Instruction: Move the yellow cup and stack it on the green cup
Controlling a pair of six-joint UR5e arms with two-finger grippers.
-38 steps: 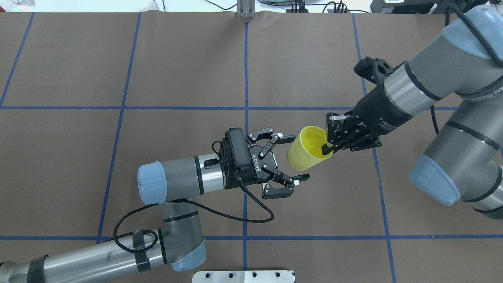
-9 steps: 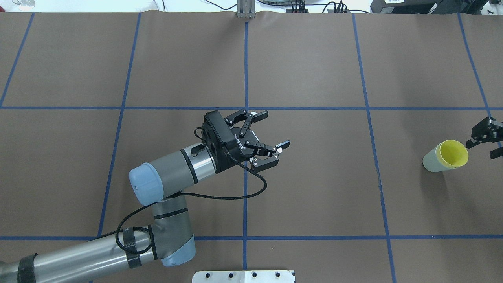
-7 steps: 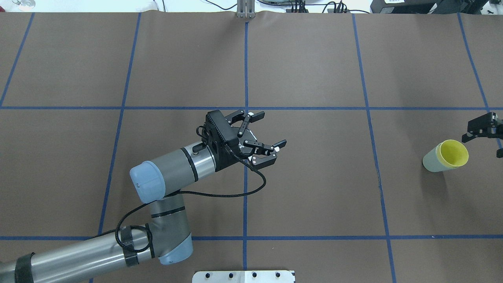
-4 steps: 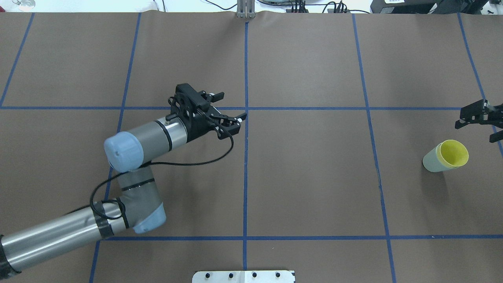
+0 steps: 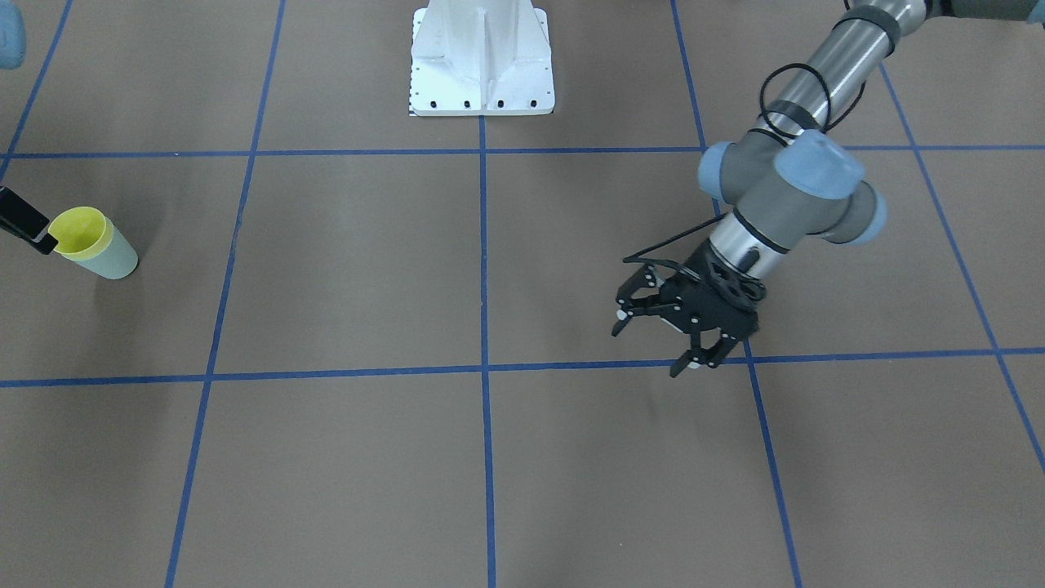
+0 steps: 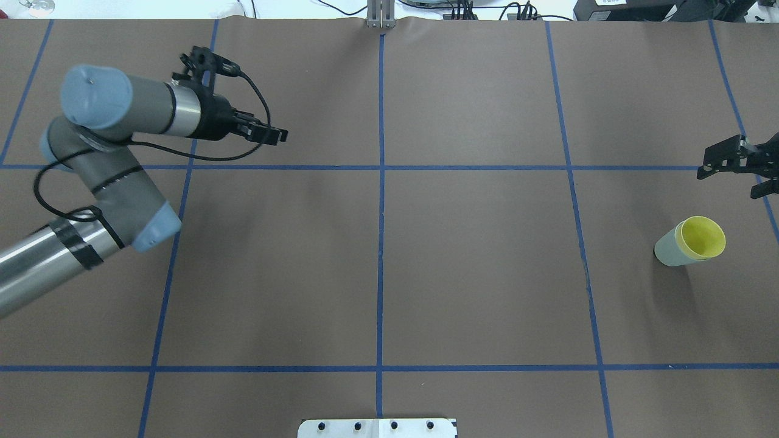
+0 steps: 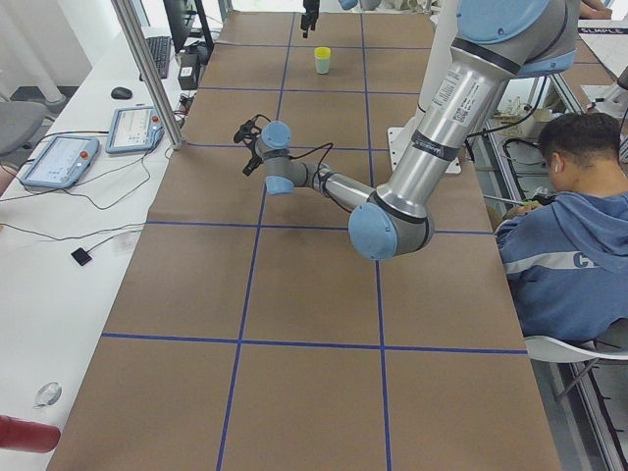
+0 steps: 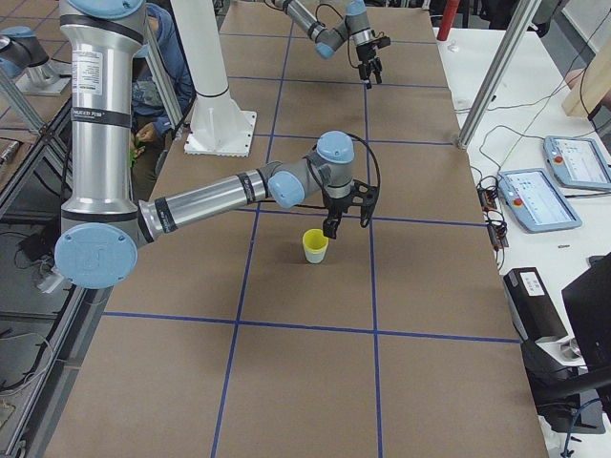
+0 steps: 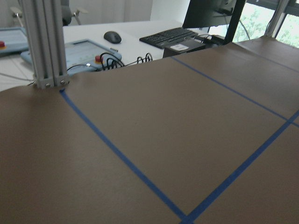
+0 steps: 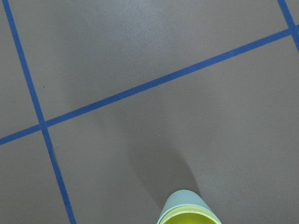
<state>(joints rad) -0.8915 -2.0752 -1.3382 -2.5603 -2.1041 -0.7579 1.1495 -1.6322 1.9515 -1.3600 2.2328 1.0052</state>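
Observation:
The yellow cup sits nested inside the green cup, upright at the table's right side. The stack also shows in the front view, yellow cup in green cup, and at the bottom of the right wrist view. My right gripper is open and empty, apart from the stack on its near side. My left gripper is far off at the table's left, raised. In the front view the left gripper is open and empty.
The brown table has a blue tape grid. The white robot base plate is at the near-robot edge. A metal post stands at the far edge. A seated person and desk tablets lie beyond the table.
Earlier my right gripper held the yellow cup mid-table near the left gripper. The cup now sits in the green cup. The right gripper has drawn away; the left arm has swung far left.

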